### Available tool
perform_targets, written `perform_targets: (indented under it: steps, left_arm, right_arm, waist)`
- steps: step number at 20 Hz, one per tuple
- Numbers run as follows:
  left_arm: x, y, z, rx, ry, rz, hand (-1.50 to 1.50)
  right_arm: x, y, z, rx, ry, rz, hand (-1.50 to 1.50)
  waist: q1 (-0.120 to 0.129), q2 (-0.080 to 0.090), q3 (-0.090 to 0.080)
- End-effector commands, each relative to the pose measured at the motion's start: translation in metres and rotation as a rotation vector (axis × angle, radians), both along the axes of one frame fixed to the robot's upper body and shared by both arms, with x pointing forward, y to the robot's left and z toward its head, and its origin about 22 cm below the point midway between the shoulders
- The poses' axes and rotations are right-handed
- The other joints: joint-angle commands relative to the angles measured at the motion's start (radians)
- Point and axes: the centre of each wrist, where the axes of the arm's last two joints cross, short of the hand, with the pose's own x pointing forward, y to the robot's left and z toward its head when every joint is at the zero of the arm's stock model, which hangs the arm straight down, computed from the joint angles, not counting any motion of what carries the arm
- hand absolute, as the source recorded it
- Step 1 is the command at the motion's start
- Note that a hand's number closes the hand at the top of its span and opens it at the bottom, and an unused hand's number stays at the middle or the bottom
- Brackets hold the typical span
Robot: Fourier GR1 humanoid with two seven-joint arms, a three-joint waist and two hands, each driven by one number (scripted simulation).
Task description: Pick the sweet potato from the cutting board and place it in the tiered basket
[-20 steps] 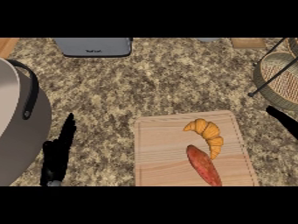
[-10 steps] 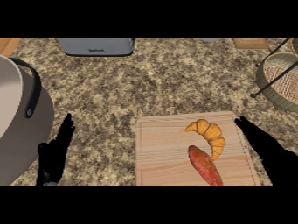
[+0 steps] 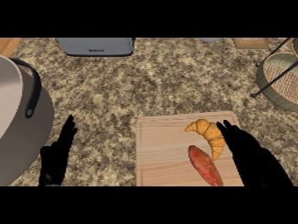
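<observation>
An orange-red sweet potato [image 3: 205, 166] lies on the wooden cutting board [image 3: 164, 148] near its front edge. A golden croissant [image 3: 206, 133] lies just behind it. My right hand [image 3: 251, 157] is open over the board's right side, fingers straight and pointing away, right beside the sweet potato and overlapping the croissant's right edge. The tiered basket [image 3: 286, 81], wicker with a dark wire frame, stands at the far right. My left hand [image 3: 57, 153] rests open at the lower left, fingers up.
A large grey pot [image 3: 9, 127] with a black handle fills the left edge, close to my left hand. A grey appliance [image 3: 96, 46] stands at the back. Speckled counter [image 3: 157, 83] lies between the board and the basket.
My right hand has moved left from the counter beside the basket onto the board's right side, close to the sweet potato. The left hand has barely moved.
</observation>
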Motion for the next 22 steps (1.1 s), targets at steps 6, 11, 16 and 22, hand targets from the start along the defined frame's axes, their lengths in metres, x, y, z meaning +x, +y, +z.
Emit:
perform_targets:
  steps: [6,11,16,22]
  left_arm:
    - [-0.005,0.005,0.006,0.004,0.019,0.013,0.00]
    - [0.012,0.004,0.006,0.001,0.017,0.026,0.00]
    - [-0.001,0.000,-0.015,0.008,0.015,0.011,0.00]
    - [0.015,-0.005,0.002,0.014,0.015,0.018,0.00]
  right_arm:
    - [0.003,0.032,-0.023,-0.007,0.078,0.015,-1.50]
    - [0.016,0.034,-0.023,-0.117,0.144,0.002,-1.50]
    - [0.015,0.041,-0.022,-0.165,0.216,-0.007,-1.50]
    - [0.023,0.040,-0.045,-0.153,0.243,-0.012,-1.50]
  waist:
    - [-0.002,0.001,-0.001]
    - [-0.003,0.002,-0.001]
    - [-0.005,0.001,-0.002]
    - [-0.005,0.001,-0.001]
